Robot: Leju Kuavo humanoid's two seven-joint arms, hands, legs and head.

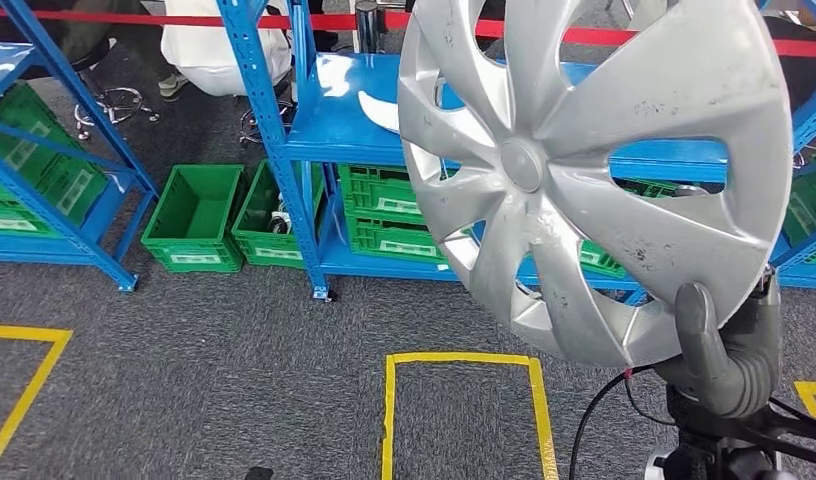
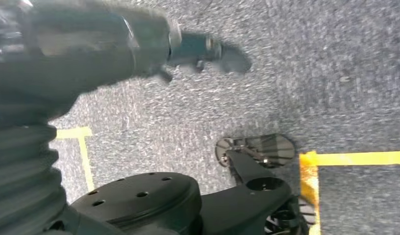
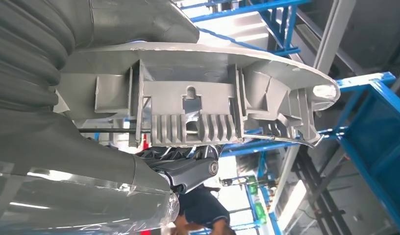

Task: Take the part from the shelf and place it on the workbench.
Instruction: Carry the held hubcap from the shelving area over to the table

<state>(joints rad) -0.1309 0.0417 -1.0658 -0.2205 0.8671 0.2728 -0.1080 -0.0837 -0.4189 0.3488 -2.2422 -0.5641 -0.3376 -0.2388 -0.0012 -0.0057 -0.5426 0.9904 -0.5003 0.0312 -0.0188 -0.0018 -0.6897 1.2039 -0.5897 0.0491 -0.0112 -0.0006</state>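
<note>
- Grey carpet floor (image 1: 234, 370) w/ yellow tape squares (image 1: 464, 358); a red tape line runs across the far edge of the head view.
- Blue shelf (image 1: 344, 120) straight ahead, green crates (image 1: 189, 215) on the floor and on its low tier; a small white curved piece (image 1: 379, 112) lies on the blue shelf board.
- A second blue rack (image 1: 44, 150) stands off to the left, more green bins inside.
- Silver hubcap (image 1: 594, 170) is up in the air, face toward the head cam, well off the shelf, hiding much of it.
- Right hand (image 1: 729, 350) grips the hubcap at its lower rim, thumb over the front face, other fingers behind.
- Right wrist view: hubcap's ribbed back side (image 3: 198, 107) sits just beside the hand's cover, dark fingers (image 3: 188, 169) pressed under it.
- Left hand (image 2: 90, 44) hangs over carpet, blurred; finger state – can't tell.
- A person in white sits behind the shelf (image 1: 224, 45); another person in a dark top shows in the right wrist view (image 3: 203, 210).
</note>
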